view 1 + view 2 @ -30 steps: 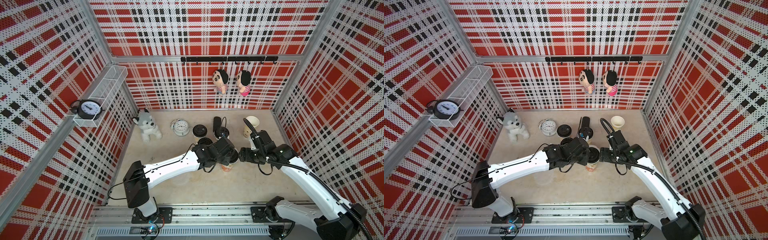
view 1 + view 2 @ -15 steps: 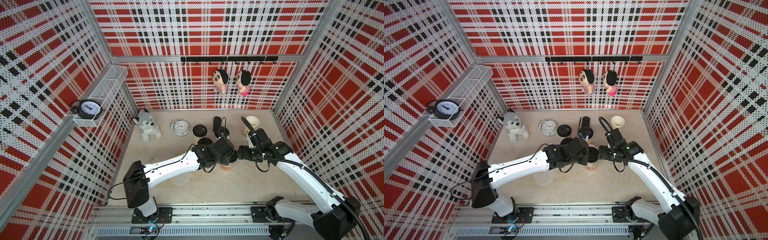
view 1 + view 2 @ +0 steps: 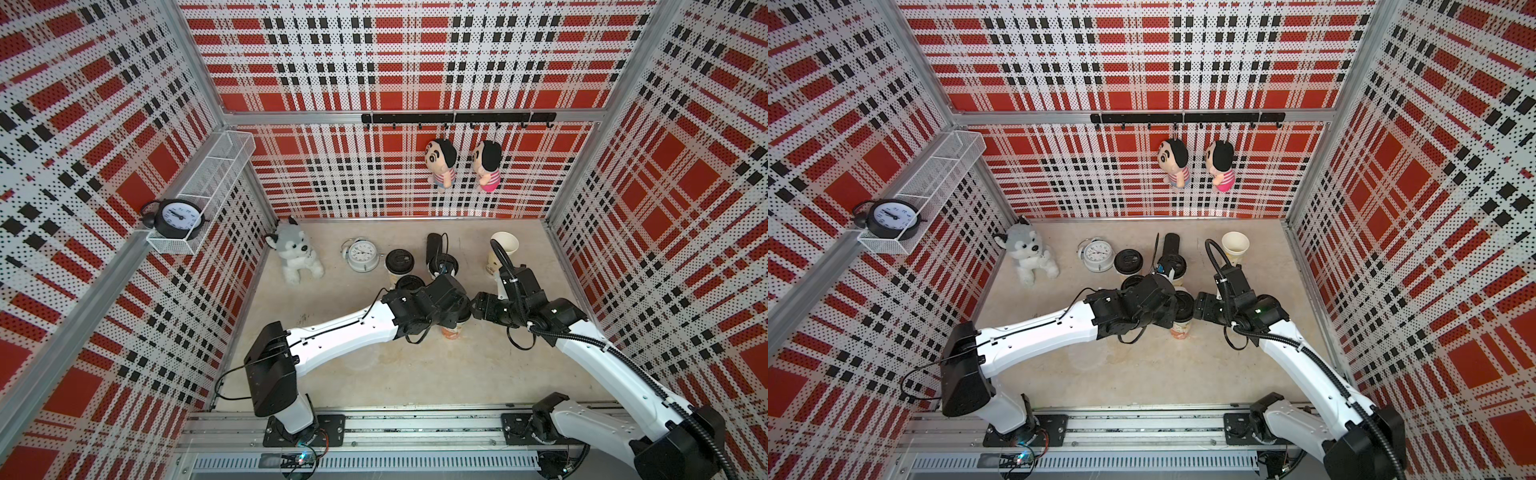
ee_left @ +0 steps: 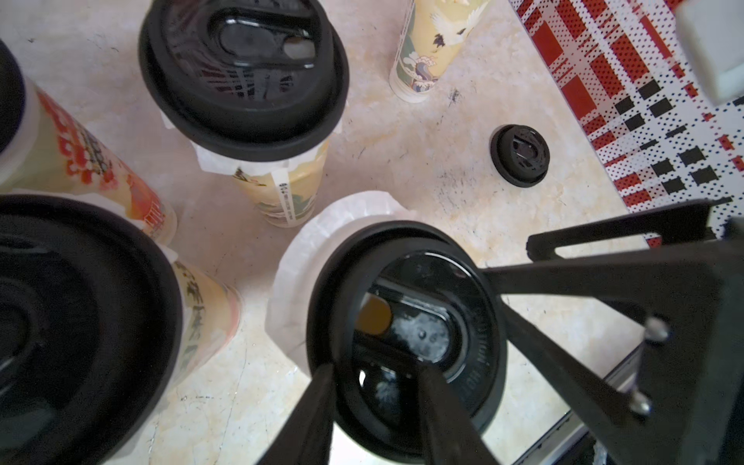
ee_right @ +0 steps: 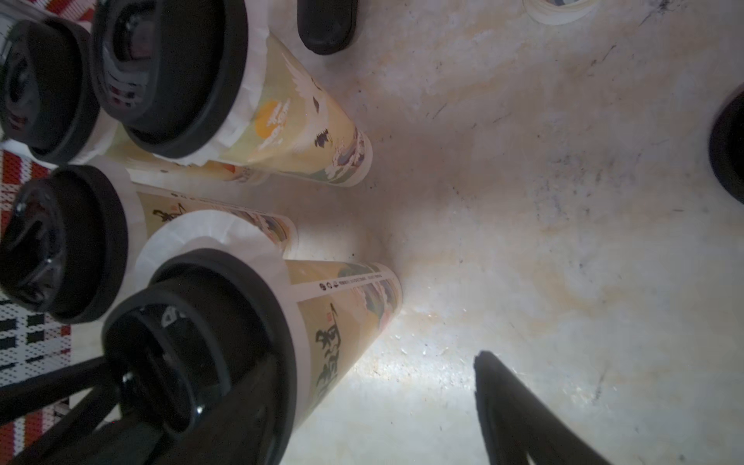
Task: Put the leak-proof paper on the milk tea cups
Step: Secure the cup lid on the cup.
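In both top views the left gripper (image 3: 458, 318) and the right gripper (image 3: 476, 311) meet nose to nose above one milk tea cup (image 3: 452, 331) near the middle of the table (image 3: 374, 374). A black lid (image 3: 1185, 305) shows between them in a top view, but their fingers are hidden there. Behind that cup stand three lidded cups (image 3: 399, 262) in a tight cluster, and an open cup (image 3: 503, 245) stands upright at the back on the right arm's side, apart from the rest. In the left wrist view the left gripper (image 4: 376, 368) is partly open, over the black lid (image 4: 406, 322). One of its fingers (image 4: 318, 410) is over the rim and the other is over the lid's top; whether they pinch it cannot be told. The leak-proof paper (image 4: 310, 249) juts out from under the lid as a crumpled white collar on the side away from those fingers. The right gripper (image 4: 507, 261) comes in from the side with its jaws apart and nothing between them, one tip at the lid's edge and the other clear of it. In the right wrist view the milk tea cup (image 5: 346, 330) stands upright, long axis vertical, mouth up under the lid, with the paper (image 5: 209, 237) spread round its brim. One of the right gripper's fingers (image 5: 519, 414) hangs beside the cup over bare table, while the other is lost in blur against the lid.
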`<state>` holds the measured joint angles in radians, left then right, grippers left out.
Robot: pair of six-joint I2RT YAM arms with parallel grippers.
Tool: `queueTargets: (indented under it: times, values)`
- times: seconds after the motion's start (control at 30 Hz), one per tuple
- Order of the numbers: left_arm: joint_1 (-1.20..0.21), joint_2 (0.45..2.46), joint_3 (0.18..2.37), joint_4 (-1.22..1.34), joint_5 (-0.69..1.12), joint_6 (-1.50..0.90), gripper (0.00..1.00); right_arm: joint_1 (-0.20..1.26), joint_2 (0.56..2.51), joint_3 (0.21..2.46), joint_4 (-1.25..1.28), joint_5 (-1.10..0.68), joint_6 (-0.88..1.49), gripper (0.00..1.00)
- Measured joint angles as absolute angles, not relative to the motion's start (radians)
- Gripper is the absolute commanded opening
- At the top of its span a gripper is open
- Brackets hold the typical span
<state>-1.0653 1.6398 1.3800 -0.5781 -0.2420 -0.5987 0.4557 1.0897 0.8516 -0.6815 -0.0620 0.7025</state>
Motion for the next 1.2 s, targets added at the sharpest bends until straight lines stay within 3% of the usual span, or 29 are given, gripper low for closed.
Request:
queueTargets:
  times: [0.43, 0.8, 1.2]
  values:
    - [-1.039, 1.633, 1.355, -0.539, -0.282, -0.606, 0.37, 0.456, 1.050, 0.649, -0.303, -0.081, 0.832, 0.77]
    - [-1.049, 1.632, 1.335, -0.490, -0.304, -0.619, 0.37, 0.526, 1.037, 0.636, -0.289, 0.072, 0.922, 0.77]
    - [-1.060, 1.596, 1.279, -0.456, -0.353, -0.647, 0.37, 0.715, 1.097, 0.697, -0.358, 0.365, 1.074, 0.78]
